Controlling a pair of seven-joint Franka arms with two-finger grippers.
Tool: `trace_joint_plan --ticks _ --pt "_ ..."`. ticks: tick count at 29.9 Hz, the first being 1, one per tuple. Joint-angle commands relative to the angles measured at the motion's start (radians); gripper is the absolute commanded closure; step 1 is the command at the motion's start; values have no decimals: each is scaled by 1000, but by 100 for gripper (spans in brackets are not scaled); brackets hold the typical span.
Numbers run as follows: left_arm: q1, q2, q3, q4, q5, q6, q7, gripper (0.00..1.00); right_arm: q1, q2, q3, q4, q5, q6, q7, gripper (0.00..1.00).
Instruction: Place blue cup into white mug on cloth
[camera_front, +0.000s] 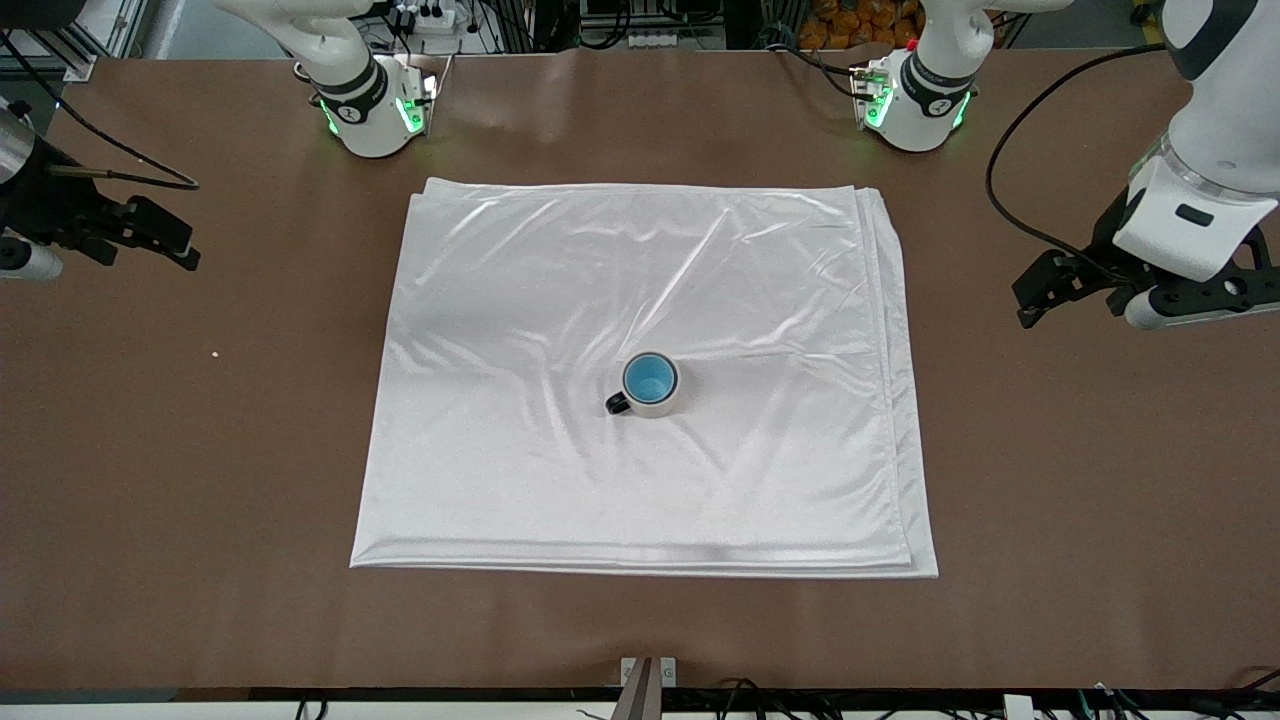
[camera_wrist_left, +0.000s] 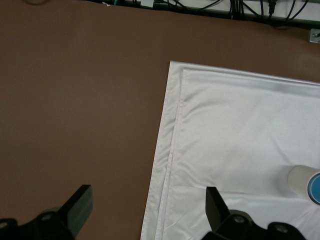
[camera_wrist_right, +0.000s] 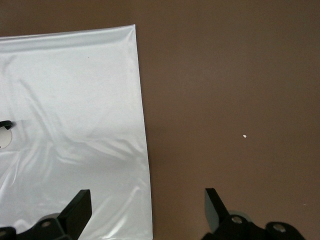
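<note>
The blue cup (camera_front: 648, 379) already sits inside the white mug (camera_front: 655, 404), only its bright blue inside showing within the mug's pale rim; the two stand upright together on the cloth (camera_front: 500, 450), near its middle. The mug's black handle (camera_front: 617, 403) points toward the right arm's end of the bench (camera_front: 200, 600). Nested like this, the cup is held steady by the mug wall, so by the look of it the task is done.

The left claw (camera_wrist_left: 149, 210) hangs released and empty over bare bench just beside the cloth edge at its own end, its jaws spread wide; the mug shows only at the border of the left wrist view. The right claw (camera_wrist_right: 148, 210) is likewise released and holding nothing, over the cloth's edge at the right arm's end, well apart from the mug. Both arms seem pulled clear to the sides so that neither can knock the nested pair, and both are still moving slowly

A tiny pale speck (camera_front: 215, 354) lies on the bench toward the right arm's end
</note>
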Motion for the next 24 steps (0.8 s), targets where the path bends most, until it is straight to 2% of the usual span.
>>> trace_joint_plan --ticks 1,8,13,24 --pt "23 -124 -8 -181 -26 106 37 0 -15 7 16 32 -6 19 -1 0" --pt "43 -119 -4 -178 -26 84 106 0 -15 7 15 32 -14 12 -12 0" --pt "69 -109 -4 -145 -26 -8 215 0 -15 4 15 33 -17 5 -13 0" --pt "74 -107 -4 -99 -26 -98 262 0 -15 -1 12 35 -17 -29 -13 0"
